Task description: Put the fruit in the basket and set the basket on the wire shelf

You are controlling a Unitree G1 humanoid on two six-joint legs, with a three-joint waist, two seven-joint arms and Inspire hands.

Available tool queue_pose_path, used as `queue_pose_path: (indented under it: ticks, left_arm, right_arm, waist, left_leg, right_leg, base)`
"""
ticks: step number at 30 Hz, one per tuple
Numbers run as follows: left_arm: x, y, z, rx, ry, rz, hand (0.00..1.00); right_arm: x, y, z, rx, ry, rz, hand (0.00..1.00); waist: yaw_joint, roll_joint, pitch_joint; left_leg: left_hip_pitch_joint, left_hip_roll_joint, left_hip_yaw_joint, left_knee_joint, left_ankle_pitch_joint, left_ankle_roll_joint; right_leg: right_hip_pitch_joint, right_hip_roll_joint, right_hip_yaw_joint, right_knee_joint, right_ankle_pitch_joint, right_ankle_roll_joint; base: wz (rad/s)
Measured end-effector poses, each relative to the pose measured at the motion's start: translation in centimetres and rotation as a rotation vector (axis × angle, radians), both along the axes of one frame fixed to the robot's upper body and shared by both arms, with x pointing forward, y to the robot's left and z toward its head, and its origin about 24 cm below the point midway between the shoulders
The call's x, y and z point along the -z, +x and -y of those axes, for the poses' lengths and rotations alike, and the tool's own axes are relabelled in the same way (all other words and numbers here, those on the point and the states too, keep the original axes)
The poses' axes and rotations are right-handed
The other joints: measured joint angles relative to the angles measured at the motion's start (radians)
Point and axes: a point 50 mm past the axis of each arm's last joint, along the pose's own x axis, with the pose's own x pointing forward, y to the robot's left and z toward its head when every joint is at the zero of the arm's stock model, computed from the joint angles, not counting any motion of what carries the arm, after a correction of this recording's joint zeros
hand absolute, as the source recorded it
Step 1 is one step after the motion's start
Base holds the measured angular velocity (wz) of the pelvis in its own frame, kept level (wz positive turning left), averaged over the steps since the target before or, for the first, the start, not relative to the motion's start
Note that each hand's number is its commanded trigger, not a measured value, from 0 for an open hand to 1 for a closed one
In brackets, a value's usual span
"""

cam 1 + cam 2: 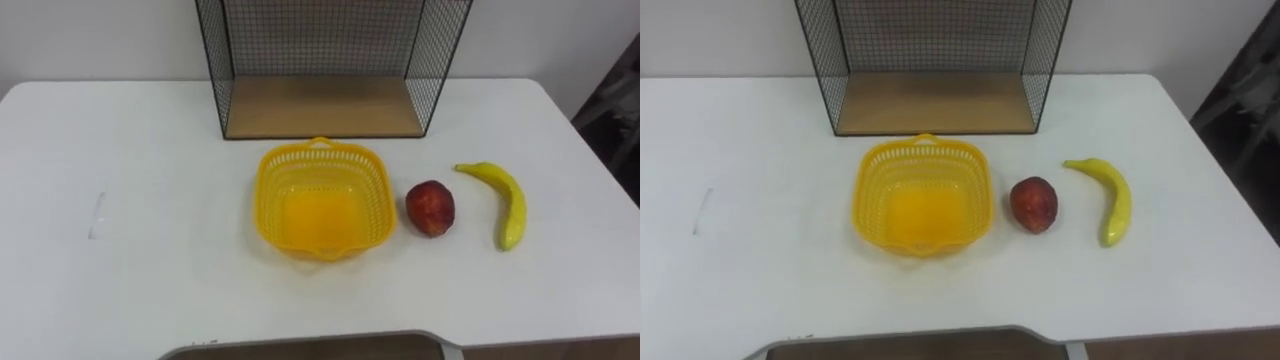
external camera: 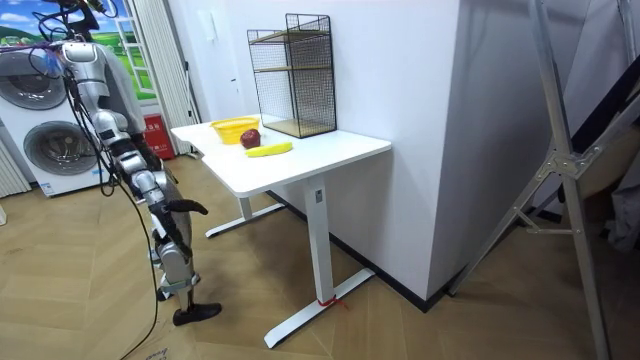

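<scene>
While the basket [image 1: 268,200] sits empty, both fruits wait to its right, untouched.
Red fruit [image 1: 430,208] lies just right of the basket, not touching it; banana [image 1: 505,203] further right; wire shelf [image 1: 320,105] just behind the basket, all on the table [image 1: 120,170]. My right hand [image 2: 188,207] hangs low, well away from the basket; it is open. I judge the red fruit firm, smooth and likely to roll: wrap it from above. Banana is light and bruisable: take it mid-length. Basket is light, stiff plastic and may slide: pinch the rim.
</scene>
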Motion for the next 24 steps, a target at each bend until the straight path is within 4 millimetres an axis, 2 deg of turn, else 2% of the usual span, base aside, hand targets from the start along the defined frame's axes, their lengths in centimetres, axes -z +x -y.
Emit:
queue_pose_path:
  ticks: [4, 6, 8, 11, 14, 16, 17, 19, 20, 22, 24]
  left_arm:
    - [-0.2, -0.4, -0.6, -0.008, 0.014, -0.003, 0.0]
    - [-0.3, -0.5, -0.9, -0.002, 0.023, -0.006, 0.0]
    - [-0.4, -0.9, -1.1, -0.019, 0.029, -0.011, 0.0]
    - [-0.5, -0.8, -1.4, -0.032, 0.039, 0.0, 0.0]
    - [-0.6, -0.4, -1.5, -0.026, 0.045, 0.021, 0.0]
    - [-0.6, -0.2, -1.5, -0.02, 0.045, 0.027, 0.0]
    - [-0.6, -0.1, -1.5, -0.017, 0.044, 0.029, 0.0]
    - [-0.6, 0.0, -1.3, -0.001, 0.041, 0.028, 0.0]
    - [-0.6, 0.1, -1.3, 0.0, 0.039, 0.031, 0.0]
    - [-0.5, 0.5, -1.0, 0.037, 0.03, 0.036, 0.0]
    - [-0.5, 0.9, -0.7, 0.061, 0.026, 0.042, 0.0]
  right_arm:
    - [-0.5, 0.4, 1.2, 0.143, -0.018, 0.005, 0.0]
    - [-1.2, 1.0, 2.4, 0.23, -0.053, 0.013, 0.0]
    - [-2.1, 1.9, 3.7, 0.266, -0.103, 0.012, 0.0]
    - [-4.5, 3.8, 6.3, 0.266, -0.242, 0.026, 0.0]
    - [-8.0, 6.8, 8.5, 0.222, -0.427, 0.045, 0.0]
    - [-11.7, 9.2, 9.8, 0.161, -0.625, 0.073, 0.0]
    - [-12.6, 9.8, 10.0, 0.134, -0.682, 0.072, 0.0]
    - [-15.8, 11.7, 10.1, 0.059, -0.883, 0.1, 0.0]
    - [-16.4, 11.9, 10.1, 0.053, -0.918, 0.109, 0.0]
    - [-18.9, 13.1, 9.6, 0.013, -1.06, 0.14, 0.0]
    - [-20.2, 13.9, 8.9, -0.03, -1.147, 0.165, 0.0]
  waist:
    - [-0.018, -0.003, -0.0031]
    - [-0.031, -0.006, -0.0048]
    - [-0.033, -0.008, -0.006]
    - [-0.034, -0.003, -0.0053]
    - [-0.032, -0.005, -0.0054]
    - [-0.03, -0.005, -0.0039]
    - [-0.03, -0.005, -0.0033]
    - [-0.025, -0.007, -0.0014]
    - [-0.023, -0.007, -0.001]
    - [-0.004, -0.008, 0.0003]
    - [0.003, -0.01, 0.0016]
  left_leg:
    - [-0.001, -0.002, 0.004, 0.001, 0.0, 0.001]
    - [-0.001, -0.002, 0.007, -0.001, -0.001, 0.001]
    - [0.005, -0.002, 0.018, -0.004, -0.001, 0.001]
    - [0.009, -0.004, 0.021, -0.006, -0.002, 0.004]
    - [-0.011, -0.004, 0.023, 0.001, -0.002, 0.004]
    - [-0.028, -0.004, 0.025, 0.002, -0.002, 0.003]
    - [-0.029, -0.004, 0.026, 0.002, -0.001, 0.003]
    - [-0.034, -0.003, 0.026, 0.002, 0.0, 0.002]
    - [-0.034, -0.003, 0.026, 0.002, 0.0, 0.002]
    - [-0.033, -0.003, 0.03, 0.0, 0.0, 0.002]
    - [-0.034, -0.003, 0.031, -0.002, 0.0, 0.002]
  right_leg:
    - [-0.009, -0.002, 0.009, 0.015, -0.004, 0.0]
    - [-0.012, -0.002, 0.014, 0.016, -0.005, 0.001]
    - [-0.012, -0.002, 0.021, 0.019, -0.005, 0.001]
    - [-0.014, -0.004, 0.024, 0.03, -0.01, 0.003]
    - [-0.038, -0.005, 0.025, 0.039, -0.011, 0.002]
    - [-0.06, -0.007, 0.028, 0.051, -0.014, 0.0]
    - [-0.064, -0.006, 0.031, 0.052, -0.014, 0.0]
    - [-0.07, -0.004, 0.034, 0.052, -0.014, -0.001]
    - [-0.07, -0.004, 0.034, 0.051, -0.014, -0.001]
    - [-0.073, -0.003, 0.04, 0.05, -0.014, -0.001]
    - [-0.073, -0.003, 0.041, 0.048, -0.015, 0.0]
  base:
    - [-0.06]
    - [-0.05]
    - [-0.1]
    - [-0.03]
    - [-0.02]
    - [-0.04]
    - [-0.05]
    - [-0.04]
    - [0.0]
    - [-0.07]
    - [-0.03]
